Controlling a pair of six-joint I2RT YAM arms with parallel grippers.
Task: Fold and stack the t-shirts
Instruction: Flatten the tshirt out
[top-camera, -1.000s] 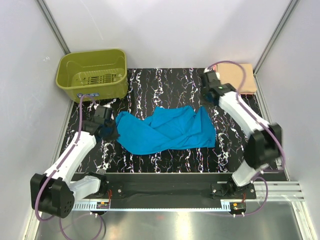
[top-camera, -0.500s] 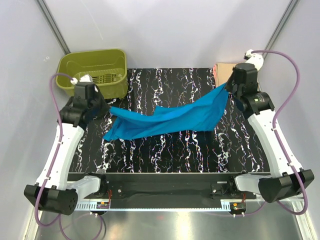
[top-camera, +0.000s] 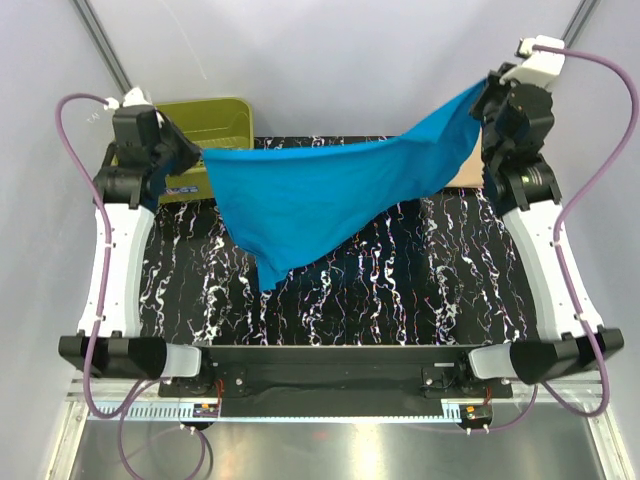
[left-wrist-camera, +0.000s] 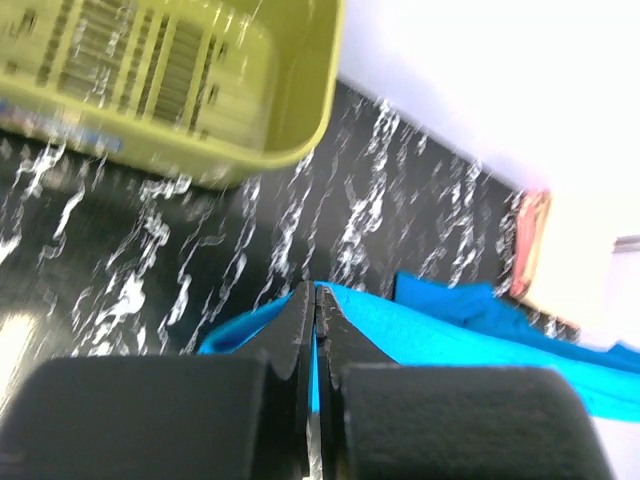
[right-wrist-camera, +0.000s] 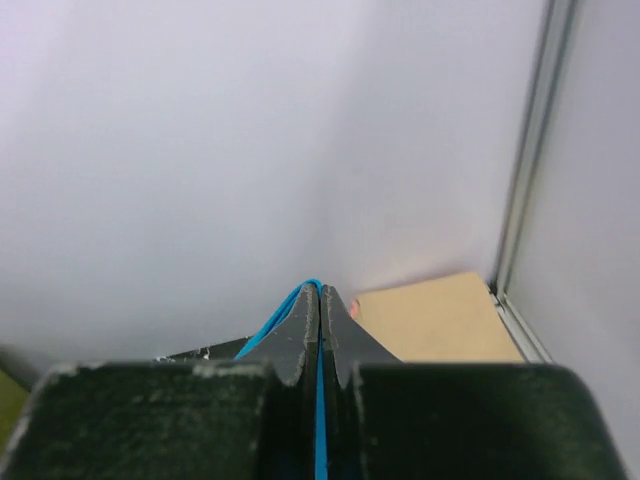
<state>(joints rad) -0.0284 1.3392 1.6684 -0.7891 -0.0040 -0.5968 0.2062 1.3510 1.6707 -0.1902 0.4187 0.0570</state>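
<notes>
Blue shirt (top-camera: 320, 195) hangs in the air betw. the two arms, over the table (top-camera: 420, 290). Its low corner droops toward the front; can't tell if it touches. Left end effector (top-camera: 192, 158) is pinched tight on one edge, near the basket (top-camera: 215, 112). Right end effector (top-camera: 487, 100) is clamped on the opposite edge, higher up. Peach shirt (right-wrist-camera: 440, 320) lies flat at the far right corner. The cloth looks light and limp w/ no stiffness and sags freely, so it prob. needs grips at corners or hem. A thin pinch could slip.
</notes>
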